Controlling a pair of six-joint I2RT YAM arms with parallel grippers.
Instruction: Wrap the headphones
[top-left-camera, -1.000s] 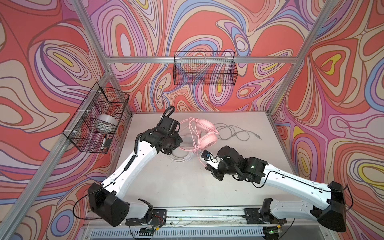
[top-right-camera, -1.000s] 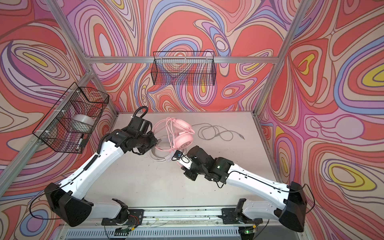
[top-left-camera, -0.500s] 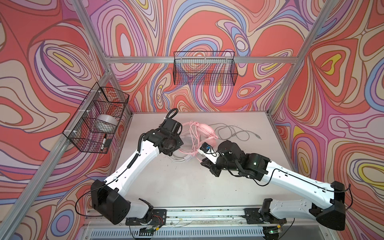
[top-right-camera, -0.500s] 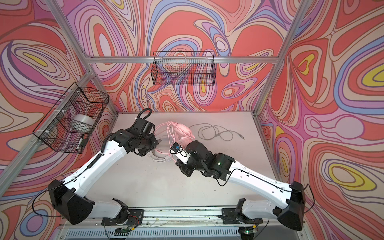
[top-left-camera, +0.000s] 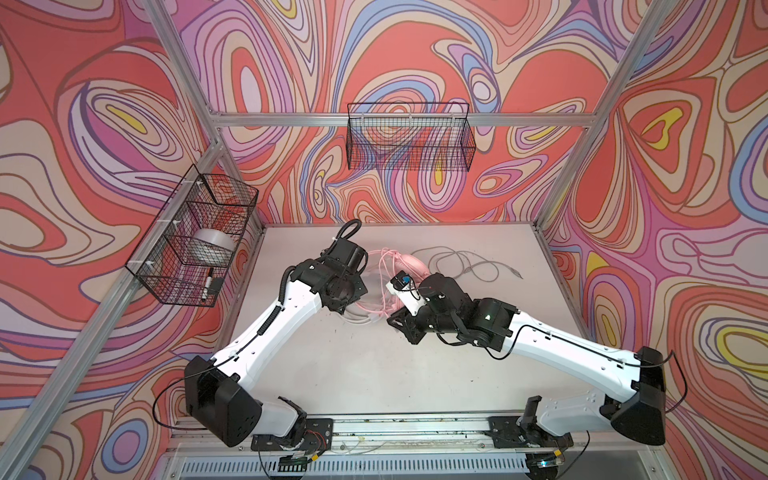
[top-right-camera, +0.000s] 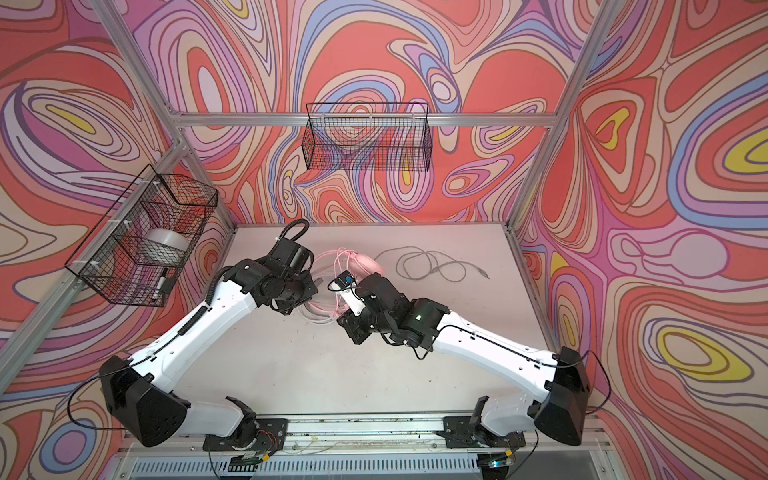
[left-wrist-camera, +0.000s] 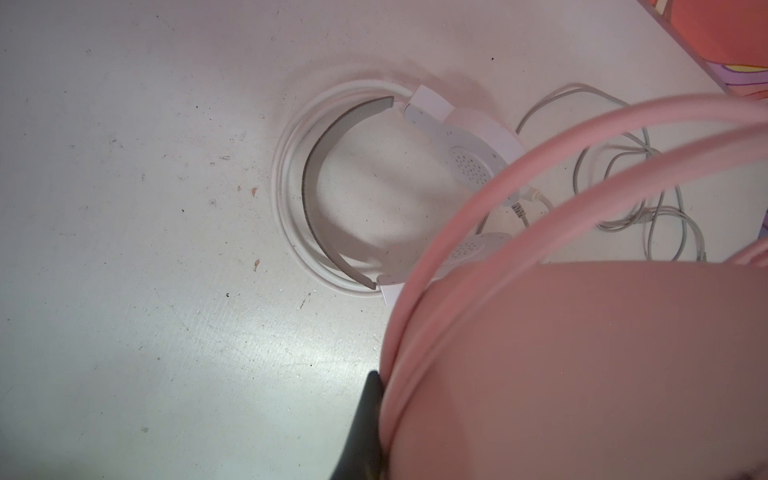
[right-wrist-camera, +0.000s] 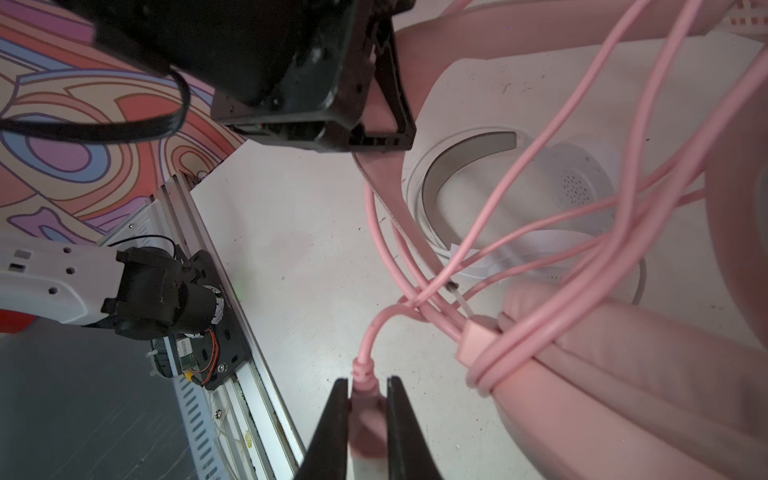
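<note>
The right hand (right-wrist-camera: 366, 384) is pinching the moulded plug (right-wrist-camera: 365, 411) at the end of the pink cable (right-wrist-camera: 536, 174), with its jaws closed tight on the plug's sides. That looks like the right place to hold. The plug is the one stiff part of a thin, limp, rather slick cord that would likely slide through a grip taken elsewhere along its length. From the plug the cable is bending up and running off in loose loops. Several turns are lying around the pink headset (right-wrist-camera: 623, 374), bunched at a small inline box (right-wrist-camera: 478, 338) against the ear cushion. The cushion looks soft and yielding, so tight turns may bed in, though slack ones could slip off.

The left hand (right-wrist-camera: 376, 104) is clamped on the pink headset's headband and seems to be holding it up off the surface (left-wrist-camera: 124, 208). The band looks like springy plastic and the whole headset seems light, so a firm grip there should be steadying it without harm.

In both top views the pink headset is sitting just below the centre of the frame, between the two hands. The white headset (left-wrist-camera: 465, 153) is lying flat on the surface beneath it. Its grey-white cable (top-left-camera: 469, 266) is sprawling loose toward the upper right of centre.
</note>
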